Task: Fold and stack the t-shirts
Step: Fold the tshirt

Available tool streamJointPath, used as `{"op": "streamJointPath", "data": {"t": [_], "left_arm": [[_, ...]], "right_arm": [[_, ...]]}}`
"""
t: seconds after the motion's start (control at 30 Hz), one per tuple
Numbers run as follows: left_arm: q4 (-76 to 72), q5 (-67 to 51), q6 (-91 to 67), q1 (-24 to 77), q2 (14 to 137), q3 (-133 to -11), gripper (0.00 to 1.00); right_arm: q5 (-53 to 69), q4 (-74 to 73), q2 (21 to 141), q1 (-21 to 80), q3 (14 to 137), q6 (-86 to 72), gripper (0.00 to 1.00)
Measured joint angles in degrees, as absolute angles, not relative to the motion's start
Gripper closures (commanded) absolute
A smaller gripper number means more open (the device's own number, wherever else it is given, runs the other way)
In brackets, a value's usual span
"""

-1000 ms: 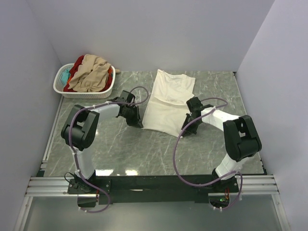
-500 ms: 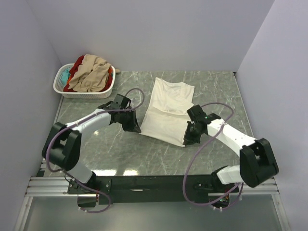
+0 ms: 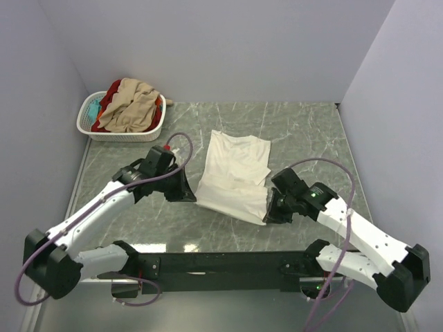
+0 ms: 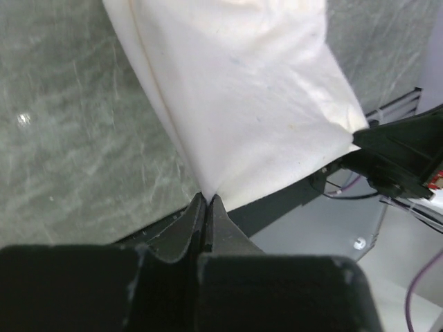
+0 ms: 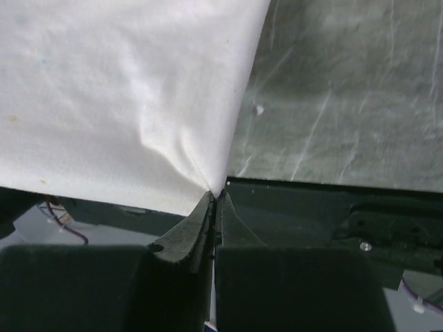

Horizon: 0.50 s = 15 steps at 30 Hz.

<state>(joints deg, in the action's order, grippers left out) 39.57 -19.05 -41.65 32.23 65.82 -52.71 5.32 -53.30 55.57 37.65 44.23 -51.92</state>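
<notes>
The cream-white t-shirt (image 3: 233,173) lies lengthwise on the grey marble table, its near hem lifted. My left gripper (image 3: 192,197) is shut on the shirt's near left corner; the left wrist view shows the cloth (image 4: 235,97) pinched at the fingertips. My right gripper (image 3: 268,216) is shut on the near right corner; the right wrist view shows the cloth (image 5: 124,104) bunched at the fingertips. Tan-beige (image 3: 128,107), red (image 3: 111,93) and teal (image 3: 93,108) shirts lie heaped in the basket.
The white slotted laundry basket (image 3: 121,133) stands at the back left corner. The black base rail (image 3: 221,263) runs along the table's near edge. Walls close in the left, back and right sides.
Both grippers have pulled the shirt's near corners toward the table's near edge. The whole shirt has slid nearer and the arms have risen higher.
</notes>
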Motion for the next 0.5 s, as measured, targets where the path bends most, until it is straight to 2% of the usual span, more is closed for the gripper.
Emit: {"op": "streamJointPath", "data": {"t": [0.23, 0.5], "left_arm": [[46.04, -18.46, -45.21, 33.26, 56.25, -52.93, 1.0], [46.81, -16.29, -47.4, 33.23, 56.8, -56.01, 1.0]], "right_arm": [[3.99, -59.59, 51.81, 42.54, 48.88, -57.43, 1.0], [-1.89, -61.45, 52.84, 42.61, 55.66, -59.29, 1.0]]}}
